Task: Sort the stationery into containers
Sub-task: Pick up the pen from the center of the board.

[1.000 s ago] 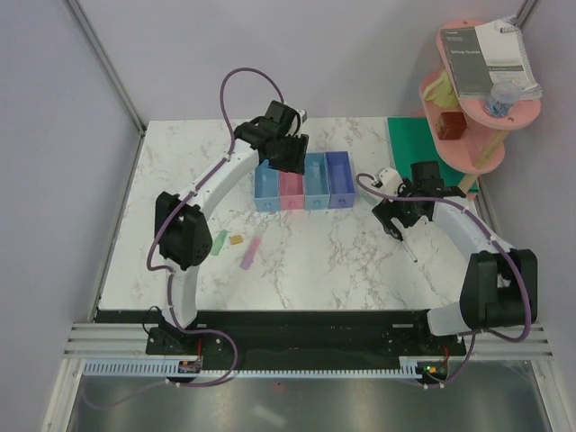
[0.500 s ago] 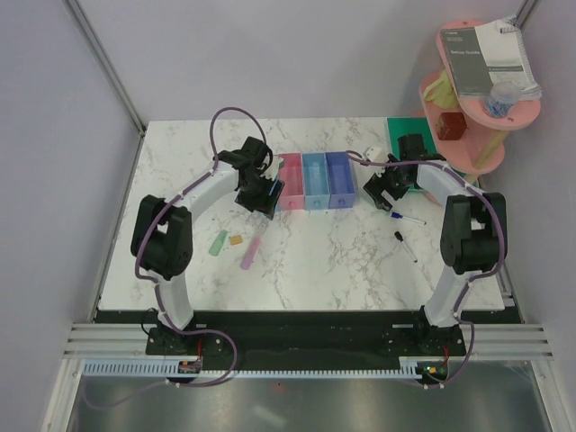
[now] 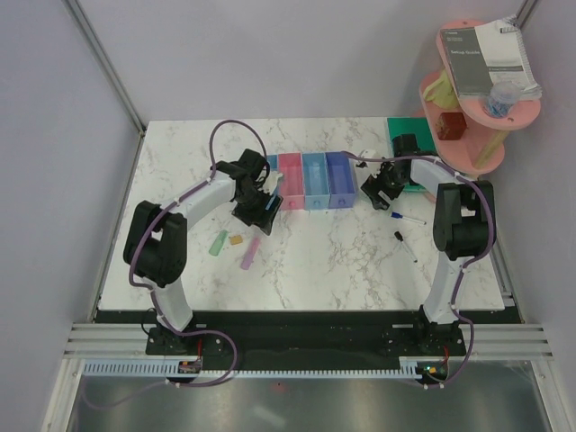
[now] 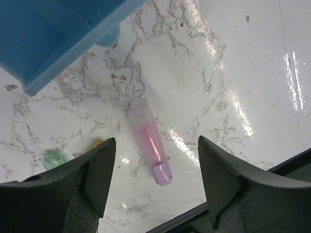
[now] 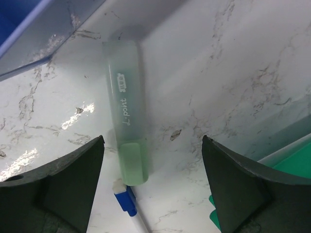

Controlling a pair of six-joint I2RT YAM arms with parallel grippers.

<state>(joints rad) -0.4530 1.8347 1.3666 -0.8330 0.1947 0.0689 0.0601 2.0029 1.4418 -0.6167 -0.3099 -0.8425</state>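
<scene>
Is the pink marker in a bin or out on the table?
Out: the pink marker lies flat on the table, outside the light blue bin.

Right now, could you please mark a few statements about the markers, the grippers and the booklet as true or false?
1. The pink marker lies on the table, outside every bin. True.
2. The left gripper is clamped on the pink marker. False: its jaws stand open above the marker, which lies flat on the table.
3. A green marker lies on the table below the open right gripper, near the dark blue bin. True.
4. The booklet lies on the green mat. False: it rests on the top tier of the pink shelf.
</scene>
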